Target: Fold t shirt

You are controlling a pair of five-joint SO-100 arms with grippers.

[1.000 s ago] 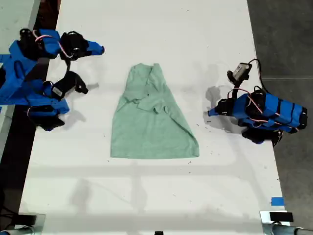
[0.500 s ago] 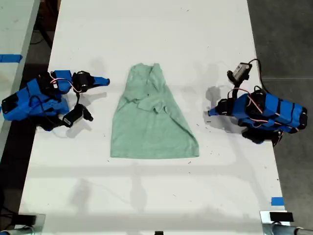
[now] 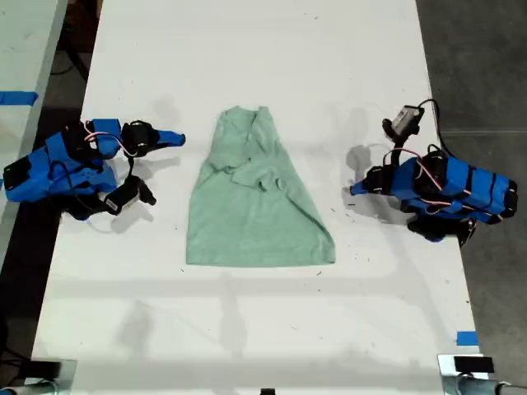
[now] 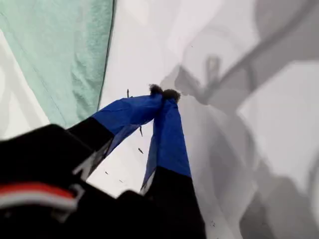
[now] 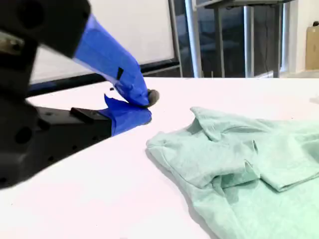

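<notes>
The pale mint-green cloth t-shirt [image 3: 255,206] lies mid-way along the white table [image 3: 247,49], sleeves tucked in. It looks part-folded, with the lengthwise folds still to do. The first claw [image 3: 354,190] and the second claw [image 3: 177,138] are pressed together, empty, and clear of the cloth.
</notes>
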